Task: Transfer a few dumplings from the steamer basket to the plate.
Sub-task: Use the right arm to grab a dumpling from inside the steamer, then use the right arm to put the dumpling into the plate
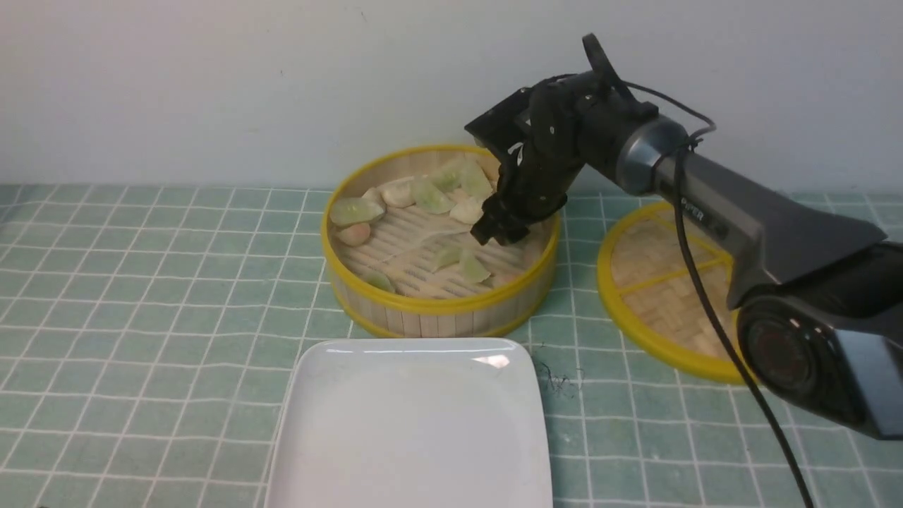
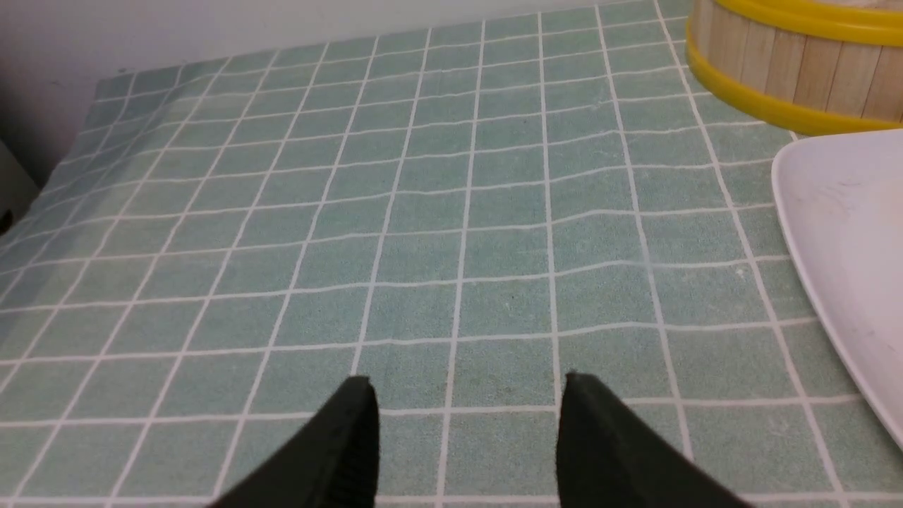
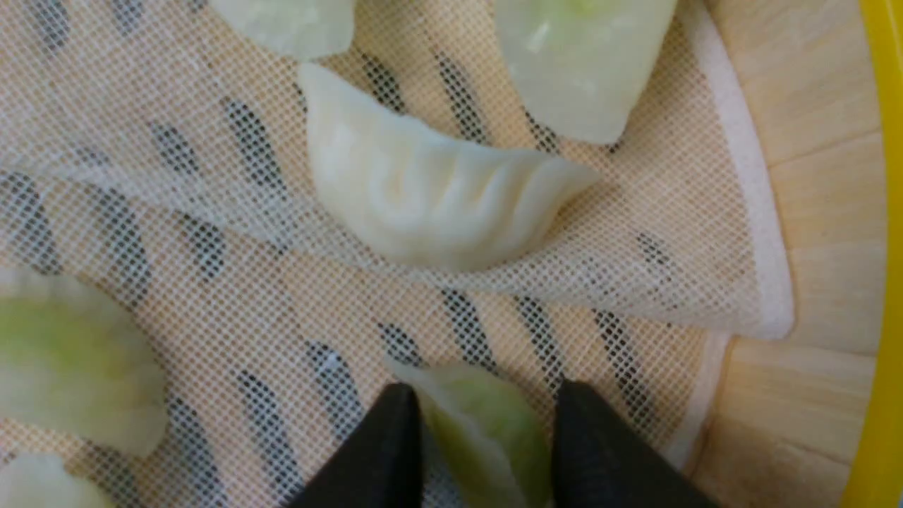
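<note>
The steamer basket [image 1: 437,308] stands at the back middle and holds several pale green and whitish dumplings [image 1: 432,196] on its liner. My right gripper [image 1: 497,233] reaches down inside the basket at its right side. In the right wrist view the gripper [image 3: 487,391] is closing on a green dumpling [image 3: 487,427] resting on the mesh liner, with a white pleated dumpling [image 3: 430,197] just beyond. The white square plate [image 1: 416,423] lies bare in front of the basket. My left gripper [image 2: 465,381] is open and empty over the cloth, left of the plate [image 2: 846,233]; it does not show in the front view.
The flat woven yellow-rimmed lid [image 1: 663,282] lies right of the basket, partly under my right arm. A green checked cloth [image 1: 141,296] covers the table. The basket's wall [image 2: 790,63] shows in the left wrist view. A wall stands close behind the basket.
</note>
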Robot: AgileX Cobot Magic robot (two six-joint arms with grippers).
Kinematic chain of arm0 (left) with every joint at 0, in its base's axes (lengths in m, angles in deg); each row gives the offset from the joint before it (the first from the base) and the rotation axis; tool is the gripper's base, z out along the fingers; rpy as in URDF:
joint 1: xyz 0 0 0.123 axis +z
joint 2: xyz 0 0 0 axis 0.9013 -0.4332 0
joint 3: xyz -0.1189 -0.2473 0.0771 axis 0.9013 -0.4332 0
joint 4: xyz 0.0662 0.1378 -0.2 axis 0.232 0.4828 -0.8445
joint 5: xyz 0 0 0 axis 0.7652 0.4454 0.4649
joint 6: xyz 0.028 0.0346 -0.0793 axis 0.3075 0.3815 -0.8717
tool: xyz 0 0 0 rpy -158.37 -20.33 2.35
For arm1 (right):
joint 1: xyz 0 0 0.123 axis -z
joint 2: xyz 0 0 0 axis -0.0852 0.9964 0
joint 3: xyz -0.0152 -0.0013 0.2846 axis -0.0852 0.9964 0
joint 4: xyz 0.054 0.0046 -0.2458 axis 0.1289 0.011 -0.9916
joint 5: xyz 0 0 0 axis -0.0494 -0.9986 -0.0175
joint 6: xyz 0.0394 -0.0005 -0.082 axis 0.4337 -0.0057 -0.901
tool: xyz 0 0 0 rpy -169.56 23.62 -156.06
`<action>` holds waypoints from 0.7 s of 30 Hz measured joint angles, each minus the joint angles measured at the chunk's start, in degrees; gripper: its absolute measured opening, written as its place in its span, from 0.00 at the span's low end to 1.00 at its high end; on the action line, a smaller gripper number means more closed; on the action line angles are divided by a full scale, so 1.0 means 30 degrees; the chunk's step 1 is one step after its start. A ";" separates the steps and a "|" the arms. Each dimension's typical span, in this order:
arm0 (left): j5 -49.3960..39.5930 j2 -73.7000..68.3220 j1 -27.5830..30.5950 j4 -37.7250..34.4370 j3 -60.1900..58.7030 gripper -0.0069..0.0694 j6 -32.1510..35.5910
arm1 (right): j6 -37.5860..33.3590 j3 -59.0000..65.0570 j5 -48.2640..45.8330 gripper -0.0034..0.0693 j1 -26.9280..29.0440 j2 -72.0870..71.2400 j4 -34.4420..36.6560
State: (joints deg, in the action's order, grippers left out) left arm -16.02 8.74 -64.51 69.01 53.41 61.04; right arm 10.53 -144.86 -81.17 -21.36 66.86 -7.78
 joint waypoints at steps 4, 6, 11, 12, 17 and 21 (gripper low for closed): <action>-0.0016 0.0000 0.0000 0.0000 0.0000 0.51 0.0000 | 0.0059 -0.0166 -0.1119 0.23 0.0017 -0.0450 -0.0230; -0.0016 0.0000 0.0000 0.0000 0.0000 0.51 0.0000 | 0.0233 -0.0595 -0.1988 0.23 0.0017 -0.0952 -0.0254; -0.0016 0.0000 0.0000 0.0000 0.0000 0.51 0.0000 | 0.0515 -0.1661 -0.2854 0.23 0.0017 -0.2879 0.0223; -0.0016 0.0000 0.0000 0.0000 0.0000 0.51 0.0000 | 0.0545 -0.1696 -0.2902 0.23 0.0017 -0.4064 0.0565; -0.0016 0.0000 0.0000 0.0000 0.0000 0.51 0.0000 | 0.0958 -0.0688 -0.2965 0.23 0.0017 -0.6854 0.1692; -0.0016 0.0000 0.0000 0.0000 0.0000 0.51 0.0000 | 0.1449 0.3814 -0.3013 0.23 0.0017 -1.0889 0.3204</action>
State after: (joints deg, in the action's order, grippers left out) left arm -16.07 8.74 -64.51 69.01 53.41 61.04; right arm 14.88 -133.41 -90.21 -21.31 34.19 1.83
